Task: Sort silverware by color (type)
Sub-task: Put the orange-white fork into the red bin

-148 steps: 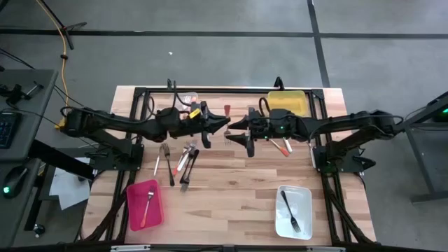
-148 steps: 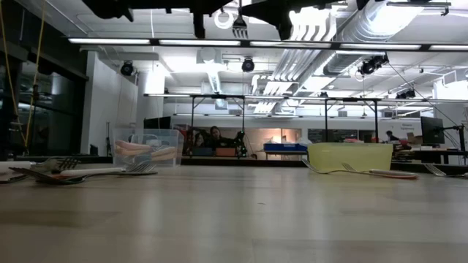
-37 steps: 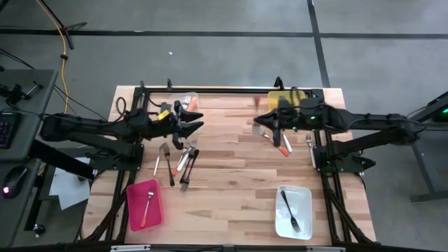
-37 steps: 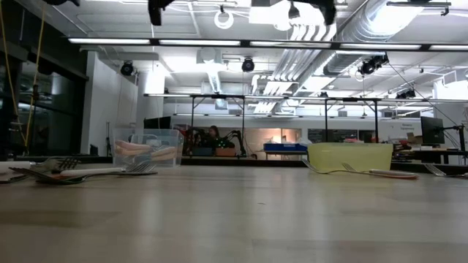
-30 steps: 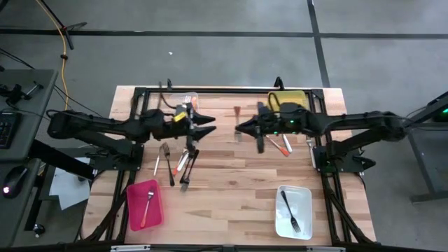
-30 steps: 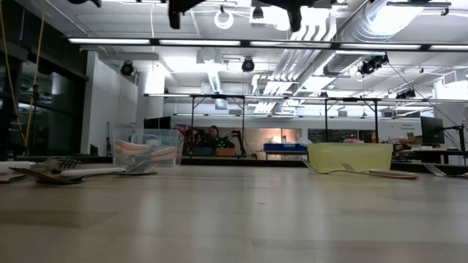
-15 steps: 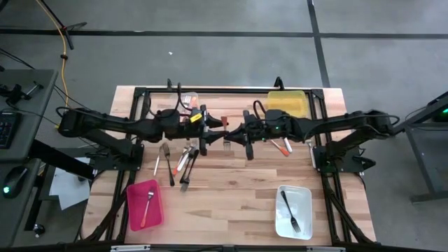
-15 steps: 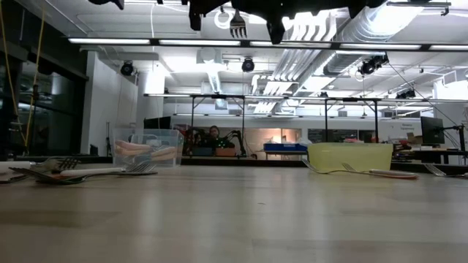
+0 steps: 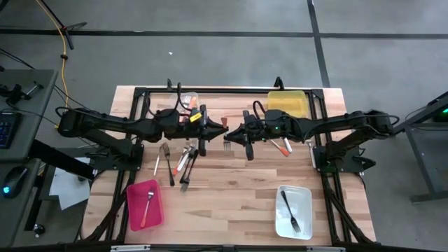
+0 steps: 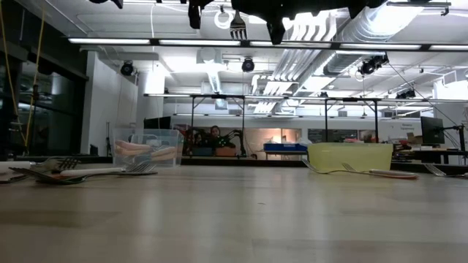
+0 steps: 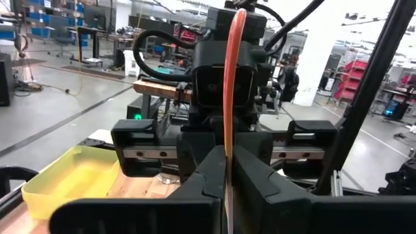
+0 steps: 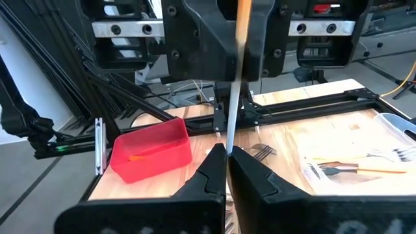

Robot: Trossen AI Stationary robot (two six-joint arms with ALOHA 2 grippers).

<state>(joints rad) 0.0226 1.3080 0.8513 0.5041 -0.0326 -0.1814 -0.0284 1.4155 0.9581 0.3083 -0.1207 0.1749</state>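
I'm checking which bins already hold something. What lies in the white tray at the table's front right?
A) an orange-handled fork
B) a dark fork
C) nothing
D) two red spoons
B: in the high view a single dark fork lies diagonally inside the white tray, which holds nothing else.

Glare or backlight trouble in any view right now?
Low view: ceiling lights turn the arms into silhouettes, but the fork tines stay readable. Left wrist view: bright backdrop, left gripper dark. High view: even light, faint shadows on the table.
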